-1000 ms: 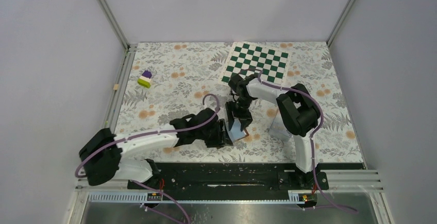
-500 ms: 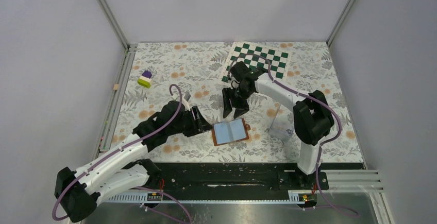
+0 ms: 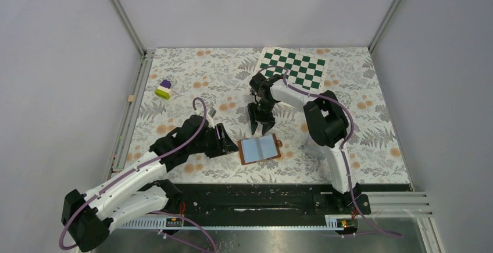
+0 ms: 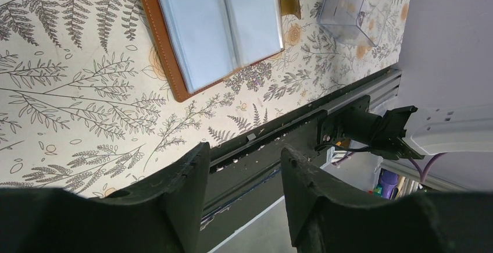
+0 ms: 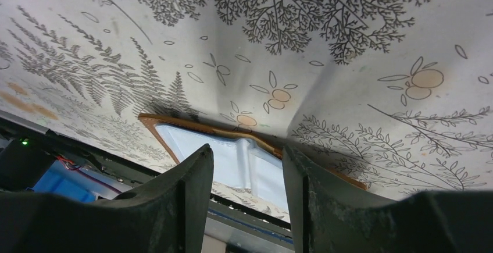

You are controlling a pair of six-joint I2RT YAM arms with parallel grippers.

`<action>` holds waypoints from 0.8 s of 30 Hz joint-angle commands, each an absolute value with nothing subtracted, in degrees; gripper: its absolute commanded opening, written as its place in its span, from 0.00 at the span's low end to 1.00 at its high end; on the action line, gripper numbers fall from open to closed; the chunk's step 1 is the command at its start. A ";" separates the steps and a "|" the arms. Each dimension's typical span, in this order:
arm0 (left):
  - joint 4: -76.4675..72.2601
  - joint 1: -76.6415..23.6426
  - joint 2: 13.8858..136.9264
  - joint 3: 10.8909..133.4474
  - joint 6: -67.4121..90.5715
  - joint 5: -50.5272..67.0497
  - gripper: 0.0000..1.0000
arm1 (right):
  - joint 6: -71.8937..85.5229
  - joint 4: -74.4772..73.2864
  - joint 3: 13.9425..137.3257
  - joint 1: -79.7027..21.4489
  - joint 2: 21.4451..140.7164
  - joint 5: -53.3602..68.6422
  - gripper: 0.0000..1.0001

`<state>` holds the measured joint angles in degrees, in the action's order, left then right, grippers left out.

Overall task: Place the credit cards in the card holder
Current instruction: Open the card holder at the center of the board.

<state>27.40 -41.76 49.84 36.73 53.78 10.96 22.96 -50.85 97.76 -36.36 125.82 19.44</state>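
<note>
The card holder [image 3: 260, 148] lies open and flat on the floral table, brown leather edge around pale blue-grey pockets; it also shows in the left wrist view [image 4: 221, 29] and the right wrist view [image 5: 180, 139]. My left gripper [image 3: 231, 142] sits just left of it, open, with nothing between its fingers [image 4: 244, 151]. My right gripper [image 3: 263, 126] hovers just beyond the holder's far edge, pointing down at it, open and holding nothing [image 5: 247, 154]. No credit cards show in any view.
A clear plastic case [image 3: 317, 141] stands right of the holder, also in the left wrist view [image 4: 352, 9]. A green checkerboard [image 3: 293, 67] lies at the back. A purple and green block [image 3: 164, 89] rests at the far left. The black base rail [image 3: 261, 198] runs along the near edge.
Both grippers have come off the card holder, which now lies spread open. The left arm swung back to the left. The right gripper shifted slightly left and away, its jaws narrowing a little.
</note>
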 commanded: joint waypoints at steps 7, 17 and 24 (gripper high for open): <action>26.16 -41.31 47.76 35.45 53.62 12.28 0.48 | 21.61 -56.28 98.09 -37.06 127.42 21.72 0.55; 26.35 -41.10 48.08 35.86 52.92 12.06 0.48 | 20.90 -57.08 94.39 -37.71 125.00 24.09 0.56; 26.66 -40.87 47.84 35.99 52.56 12.04 0.49 | 20.72 -56.94 98.09 -38.05 125.95 23.74 0.56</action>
<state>27.46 -41.17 48.80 35.81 53.54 11.33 22.02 -55.44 94.83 -37.15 127.55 23.24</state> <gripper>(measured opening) 0.488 0.557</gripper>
